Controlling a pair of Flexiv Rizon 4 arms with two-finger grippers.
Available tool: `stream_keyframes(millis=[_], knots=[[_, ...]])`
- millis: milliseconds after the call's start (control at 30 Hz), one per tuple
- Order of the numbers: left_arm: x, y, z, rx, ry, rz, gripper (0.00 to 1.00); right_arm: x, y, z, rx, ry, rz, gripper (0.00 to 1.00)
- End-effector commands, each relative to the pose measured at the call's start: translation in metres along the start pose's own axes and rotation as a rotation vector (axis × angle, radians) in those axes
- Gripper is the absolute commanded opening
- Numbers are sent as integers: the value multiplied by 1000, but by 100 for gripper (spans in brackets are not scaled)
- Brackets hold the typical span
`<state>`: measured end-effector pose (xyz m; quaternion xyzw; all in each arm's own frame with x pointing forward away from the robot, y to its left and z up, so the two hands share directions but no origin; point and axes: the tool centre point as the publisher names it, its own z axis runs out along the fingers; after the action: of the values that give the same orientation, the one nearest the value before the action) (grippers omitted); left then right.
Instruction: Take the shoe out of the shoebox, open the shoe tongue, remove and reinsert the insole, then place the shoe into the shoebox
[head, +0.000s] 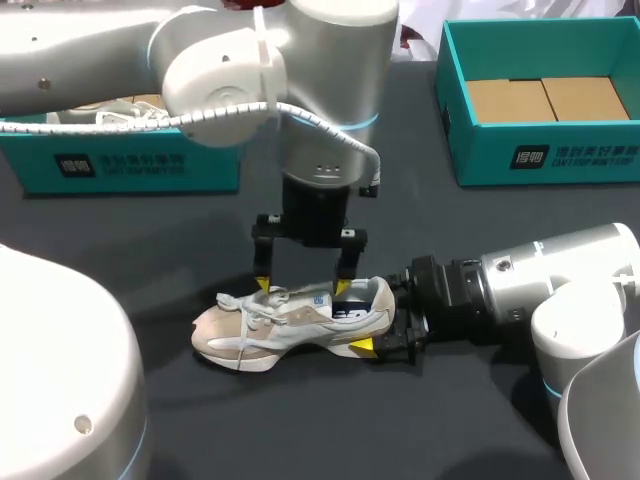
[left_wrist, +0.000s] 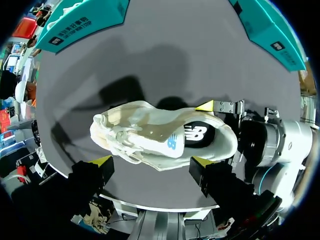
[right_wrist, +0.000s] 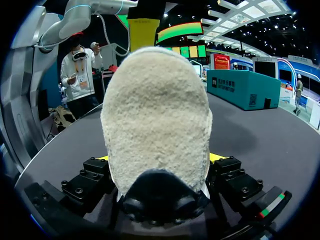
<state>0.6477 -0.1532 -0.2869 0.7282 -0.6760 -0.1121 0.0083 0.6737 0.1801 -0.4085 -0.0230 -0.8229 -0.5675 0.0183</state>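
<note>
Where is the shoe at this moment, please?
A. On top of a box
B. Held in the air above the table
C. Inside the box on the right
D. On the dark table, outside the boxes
D: the shoe stands on its sole on the table, with the right gripper clamped on its heel. The box on the right holds only cardboard.

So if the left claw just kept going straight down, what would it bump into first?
Probably the shoe: the left gripper hangs open over its middle, pointing down. Its fingertips seem to line up along one edge of it, so they might reach the table first; depth is unclear.
</note>
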Motion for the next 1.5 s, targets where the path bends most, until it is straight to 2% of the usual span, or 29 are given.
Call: stream_keyframes(millis=[33,367,867,1300,1500], knots=[[20,-8,9,-19,-81,-10,100,0,1,2,3,-2,0,0],[26,-17,23,-25,-155,-28,100,0,1,2,3,-2,0,0],[22,-15,44,-44,-227,-39,100,0,1,2,3,-2,0,0],[8,-11,55,-66,-267,-52,100,0,1,2,3,-2,0,0],[-4,-10,57,-75,-288,-53,97,0,1,2,3,-2,0,0]])
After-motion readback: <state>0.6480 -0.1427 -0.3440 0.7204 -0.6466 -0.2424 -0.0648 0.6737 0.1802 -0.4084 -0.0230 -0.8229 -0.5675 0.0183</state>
